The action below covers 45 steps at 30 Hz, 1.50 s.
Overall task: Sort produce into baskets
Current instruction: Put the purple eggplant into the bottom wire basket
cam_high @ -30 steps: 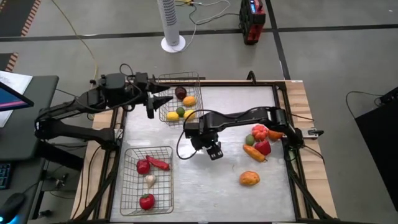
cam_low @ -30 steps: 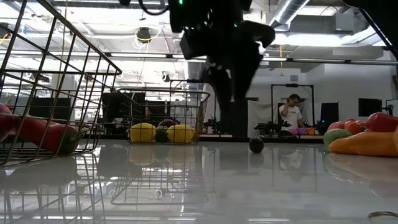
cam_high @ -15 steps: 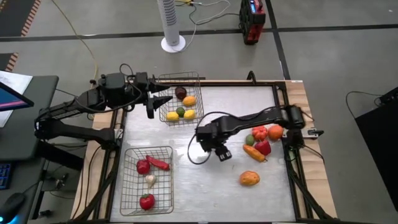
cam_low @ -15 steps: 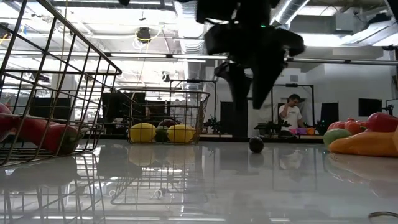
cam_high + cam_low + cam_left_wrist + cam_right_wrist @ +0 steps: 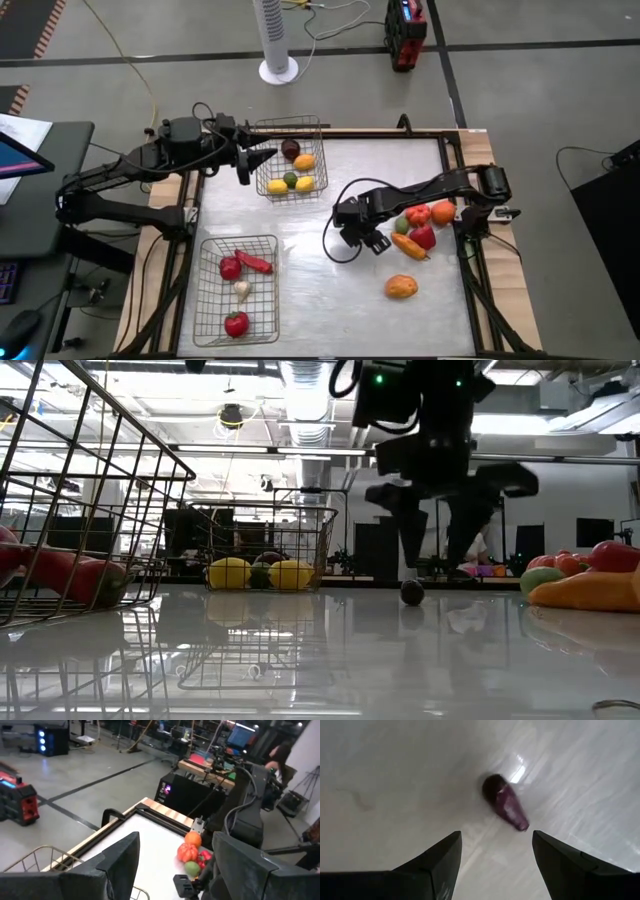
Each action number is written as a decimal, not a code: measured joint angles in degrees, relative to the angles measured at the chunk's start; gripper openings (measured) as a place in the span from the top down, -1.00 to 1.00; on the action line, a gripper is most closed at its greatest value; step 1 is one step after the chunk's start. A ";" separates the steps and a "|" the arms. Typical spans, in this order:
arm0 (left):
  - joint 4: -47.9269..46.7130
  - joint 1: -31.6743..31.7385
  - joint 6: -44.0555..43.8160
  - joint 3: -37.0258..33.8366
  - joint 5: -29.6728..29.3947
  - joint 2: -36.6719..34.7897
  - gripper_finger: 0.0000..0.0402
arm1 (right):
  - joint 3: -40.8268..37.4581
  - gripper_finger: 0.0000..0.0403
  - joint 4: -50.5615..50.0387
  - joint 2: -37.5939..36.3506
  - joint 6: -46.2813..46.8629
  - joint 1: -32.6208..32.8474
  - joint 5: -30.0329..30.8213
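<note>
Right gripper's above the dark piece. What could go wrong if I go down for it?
The maroon piece is small, tapered and lies slantwise to the open right gripper on a glossy table, so it may squirt out. The carrot lies close by and could get nudged.

An overhead camera looks straight down on the whole surface (image 5: 320, 280), a low one looks level across it into the room, and each wrist camera peers closely past its own jaws, the overhead and low views sharing the far basket (image 5: 290, 160) of fruit.
</note>
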 joint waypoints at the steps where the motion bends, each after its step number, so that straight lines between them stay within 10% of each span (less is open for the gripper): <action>1: -0.01 0.00 -0.71 0.00 -0.39 0.02 -0.19 | -0.53 -0.33 1.39 0.01 -0.70 -0.22 -0.06; 13: -0.28 -0.34 -12.76 0.00 1.50 0.02 -0.19 | -1.49 -0.27 8.12 0.07 -4.75 -0.68 -6.78; 33: -1.90 -1.84 -10.96 0.00 6.68 -0.02 -0.19 | -3.24 0.55 10.58 3.62 0.43 -1.66 -6.18; 45: -3.82 -1.57 -6.97 0.02 10.62 -3.65 -0.19 | 15.28 0.56 12.23 3.31 19.75 0.43 -7.70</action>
